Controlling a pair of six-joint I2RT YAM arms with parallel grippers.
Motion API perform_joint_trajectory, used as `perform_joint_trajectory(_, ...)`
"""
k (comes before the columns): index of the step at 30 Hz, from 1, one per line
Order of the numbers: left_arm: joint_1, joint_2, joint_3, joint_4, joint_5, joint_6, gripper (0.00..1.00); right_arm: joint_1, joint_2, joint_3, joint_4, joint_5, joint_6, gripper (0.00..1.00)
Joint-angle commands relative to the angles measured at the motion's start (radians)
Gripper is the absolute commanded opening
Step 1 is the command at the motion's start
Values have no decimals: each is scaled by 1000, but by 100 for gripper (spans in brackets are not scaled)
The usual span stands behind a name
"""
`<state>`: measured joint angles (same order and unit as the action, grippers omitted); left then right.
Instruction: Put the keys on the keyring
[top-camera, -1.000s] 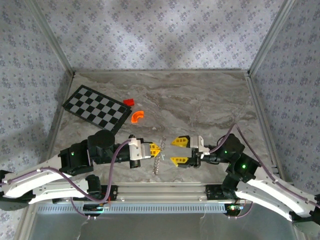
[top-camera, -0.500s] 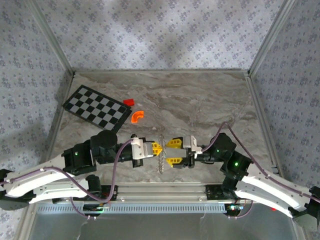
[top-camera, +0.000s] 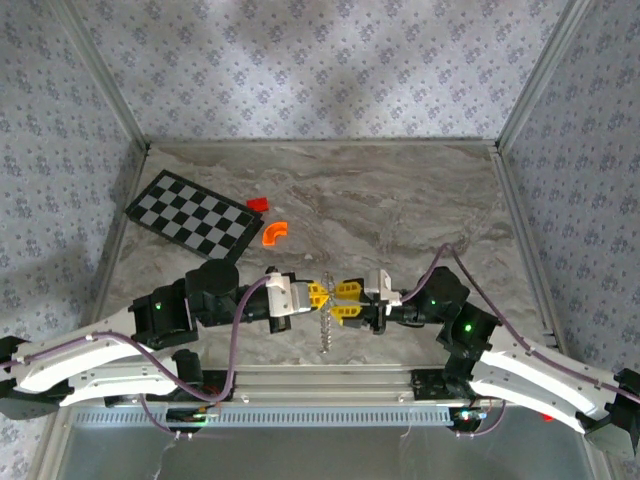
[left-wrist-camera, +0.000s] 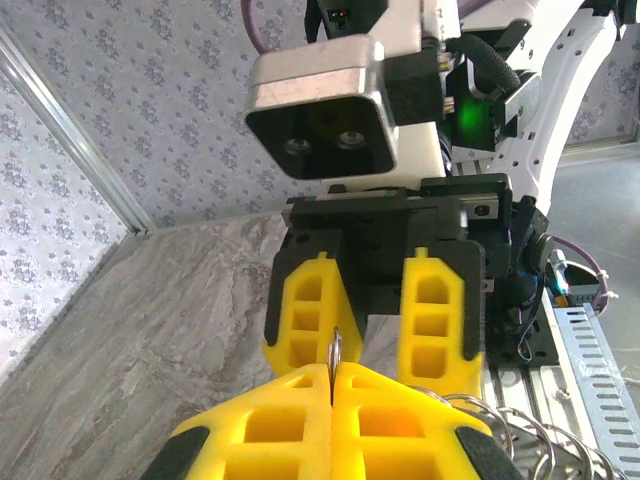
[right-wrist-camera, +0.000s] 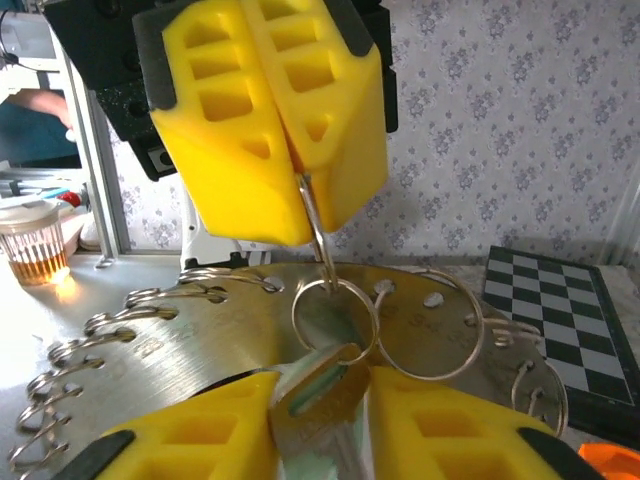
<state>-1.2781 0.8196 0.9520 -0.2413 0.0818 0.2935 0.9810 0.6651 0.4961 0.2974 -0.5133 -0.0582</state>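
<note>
Top view: my right pincer (top-camera: 347, 298) has advanced and narrowed from wide. It now meets the left pincer (top-camera: 318, 294) at the top of the thin silvery-grey toothed metal keyring (top-camera: 325, 328).

Left wrist: the left pincer is clamped on the keyring's edge.

Right wrist: the right pincer grips the tiny pale whitish-green oblong key (right-wrist-camera: 318, 395) against the keyring. I judge threading can begin.

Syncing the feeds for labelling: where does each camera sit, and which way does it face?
Top camera: above and behind the bases, looking down on the table; both arms show, left fingers facing right fingers.
Left wrist: looks along its shut fingers at the right arm's.
Right wrist: looks over its fingers, with the key between them, at the left arm's.
Shared: both wrist views show the keyring.
</note>
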Motion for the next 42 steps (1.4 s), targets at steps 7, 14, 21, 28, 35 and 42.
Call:
perform_joint_trajectory(7, 7, -8, 13, 70, 15, -13, 0, 7, -46, -16, 29, 44, -8, 6)
perform_joint_trajectory(14, 8, -24, 9, 55, -7, -9, 0, 8, -112, 0, -63, 102, -39, 0)
perform_joint_trajectory(21, 9, -11, 34, -15, 15, 2, 0, 10, -140, 43, -156, 170, -87, 0)
perform_joint_trajectory(28, 8, 3, 37, -60, -1, 7, 0, 40, -111, 124, -237, 227, -129, 0)
perform_joint_trajectory(35, 8, 1, 17, -80, -35, 15, 0, 140, -57, 226, -385, 378, -202, 0)
perform_joint_trajectory(42, 20, -51, -45, -44, -52, -3, 0, 234, -11, 363, -601, 590, -305, 0)
